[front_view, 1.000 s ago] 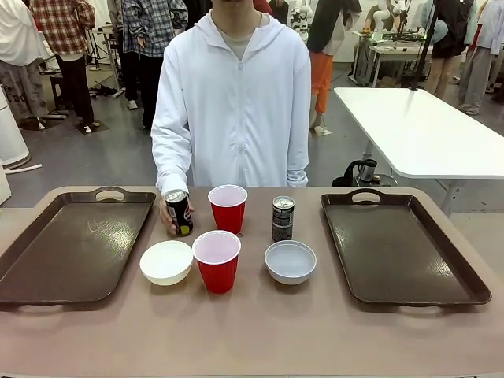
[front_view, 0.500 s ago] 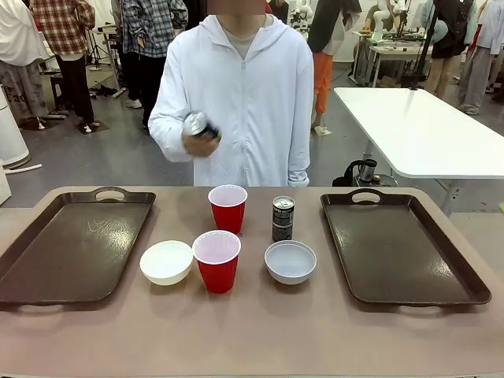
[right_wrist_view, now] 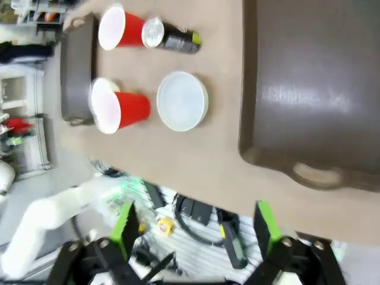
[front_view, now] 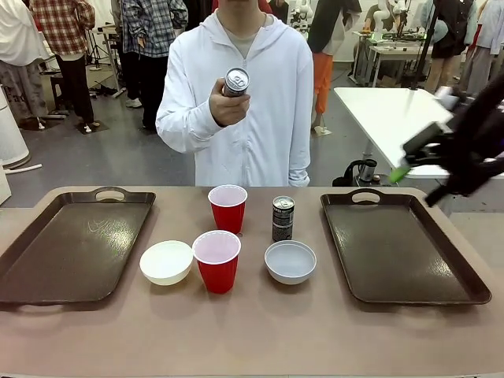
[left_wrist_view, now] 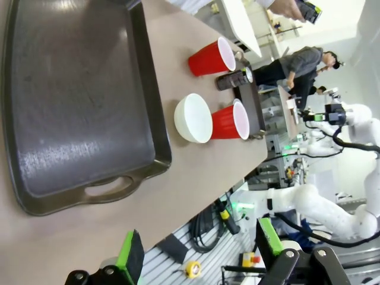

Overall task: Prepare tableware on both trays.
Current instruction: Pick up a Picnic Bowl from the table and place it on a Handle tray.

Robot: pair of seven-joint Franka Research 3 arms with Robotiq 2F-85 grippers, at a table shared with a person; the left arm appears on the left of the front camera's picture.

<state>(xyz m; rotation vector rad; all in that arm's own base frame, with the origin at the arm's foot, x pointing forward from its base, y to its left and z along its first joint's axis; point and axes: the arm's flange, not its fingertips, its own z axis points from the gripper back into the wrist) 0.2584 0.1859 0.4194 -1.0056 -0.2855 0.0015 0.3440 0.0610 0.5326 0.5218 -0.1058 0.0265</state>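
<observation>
We find no lettering that we can read with confidence. The dark drink can standing on the bench carries pale print on its side, too small for us to make out. The second can, held in the person's hand, shows markings near its top, too blurred to read.

So two dark brown trays are sitting on the table, the left tray and the right tray, and two red cups are standing between them, the far cup and the near cup. Two bowls are sitting there too, one cream-white bowl and one pale grey bowl. Cans are coming to two as well: one dark can is standing just behind the pale grey bowl and the other can is being held in the person's hand.
</observation>
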